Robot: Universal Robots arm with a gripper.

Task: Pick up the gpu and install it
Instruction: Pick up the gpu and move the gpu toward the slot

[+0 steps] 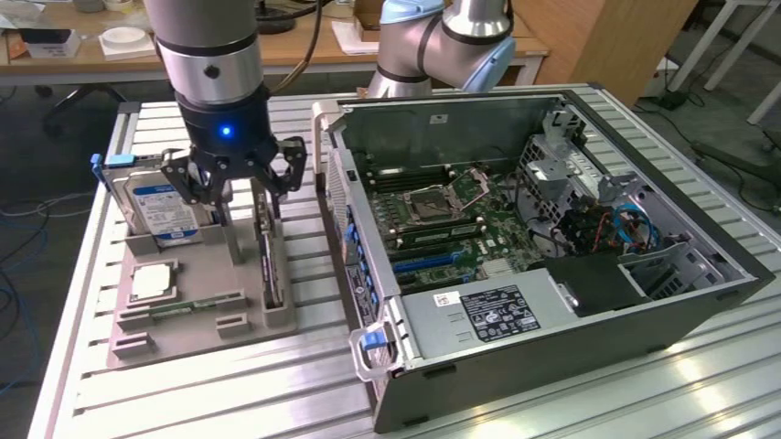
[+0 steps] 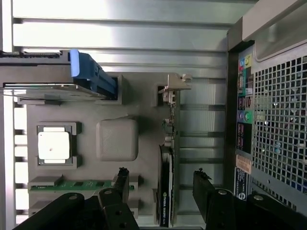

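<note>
Open gripper [image 2: 161, 176] poised over the gpu [image 2: 169, 148] in its tray [image 1: 196, 315].
At the exterior view's left, the gripper hangs with jaws wide apart, holding nothing. The gpu stands on edge in the grey tray directly beneath, one finger off each flat face, its long axis crosswise to the closing line.

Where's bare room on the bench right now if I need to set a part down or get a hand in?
Bare table lies on the near side of the tray and case, and at the exterior view's lower right corner. Crowded: the narrow strip between tray and case, and beside it the gpu with the open gripper above.
</note>
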